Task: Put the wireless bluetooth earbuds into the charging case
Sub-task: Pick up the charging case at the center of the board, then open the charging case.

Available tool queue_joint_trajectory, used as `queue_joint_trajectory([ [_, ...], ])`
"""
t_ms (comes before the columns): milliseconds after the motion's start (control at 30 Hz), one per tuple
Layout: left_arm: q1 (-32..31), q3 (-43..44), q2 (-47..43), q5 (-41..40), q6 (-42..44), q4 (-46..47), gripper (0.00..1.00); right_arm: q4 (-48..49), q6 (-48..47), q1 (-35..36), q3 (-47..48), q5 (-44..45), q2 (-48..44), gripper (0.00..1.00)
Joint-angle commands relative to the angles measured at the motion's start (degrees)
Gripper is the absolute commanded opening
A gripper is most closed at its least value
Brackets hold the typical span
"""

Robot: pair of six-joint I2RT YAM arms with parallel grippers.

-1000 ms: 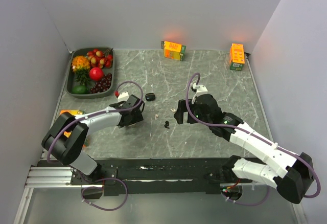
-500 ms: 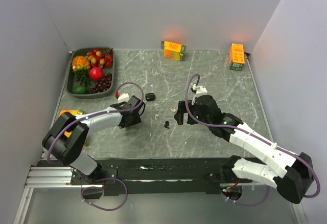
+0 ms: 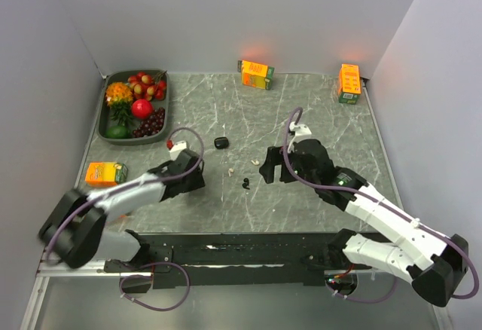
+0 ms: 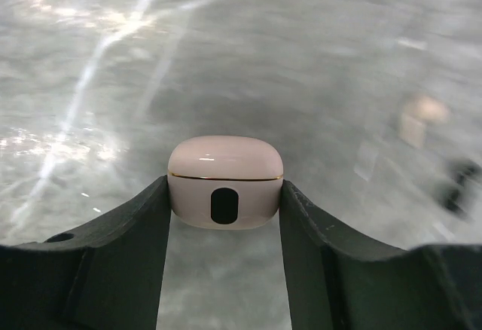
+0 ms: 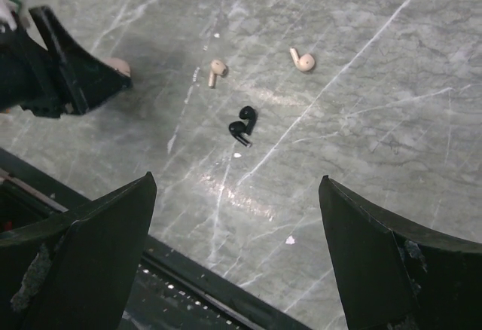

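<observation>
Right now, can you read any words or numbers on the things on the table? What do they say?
Nothing here can be read.
Back middle orange carton: has printing, too small and blurred to read.
Back right orange carton: has printing, too small to read.
Near left orange carton: too small to read.
Pale charging case: no words, only a dark oval mark.

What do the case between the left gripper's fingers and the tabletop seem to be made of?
Case: probably plastic, pale pink, smooth semi-gloss; soft sheen on the lid, a fine seam, a dark oval inset. Tabletop: grey marble look with white veins, polished, showing glare; stone or printed laminate, cannot tell.
</observation>
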Motion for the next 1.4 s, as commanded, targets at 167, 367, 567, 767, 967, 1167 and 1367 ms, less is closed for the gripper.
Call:
queue_joint_trajectory([
  [167, -1.69, -13.45, -25.04, 24.3, 23.63, 43.98, 0.01, -6.02, -0.11, -0.03, 13.23, -5.75, -2.87, 0.97],
  [367, -4.16, -16.36, -29.27, 30.98, 39.73, 52.81, 0.01, -8.83, -2.57, -0.03, 16.75, -9.63, -3.31, 0.96],
  [567, -6.44, -15.04, -28.21, 33.72, 48.88, 54.13, 0.01, -11.38, -3.98, 0.06, 20.35, -13.93, -0.42, 0.93],
  [767, -9.96, -14.25, -28.21, 30.92, 57.42, 48.24, 0.01, -14.64, -6.0, 0.93, 24.22, -16.04, 4.15, 0.93],
  [967, -15.13, -13.02, -27.16, 26.52, 59.88, 44.03, 0.01, -14.73, -7.23, 4.97, 27.64, -17.72, 11.8, 0.93],
  [1167, -16.9, -12.32, -26.19, 24.49, 60.15, 43.58, 0.01, -14.47, -6.62, 7.79, 30.11, -14.12, 17.7, 0.87],
  [1367, -17.61, -11.79, -26.1, 23.44, 60.24, 42.88, 0.01, -14.73, -6.09, 9.2, 30.82, -9.46, 19.54, 0.6],
])
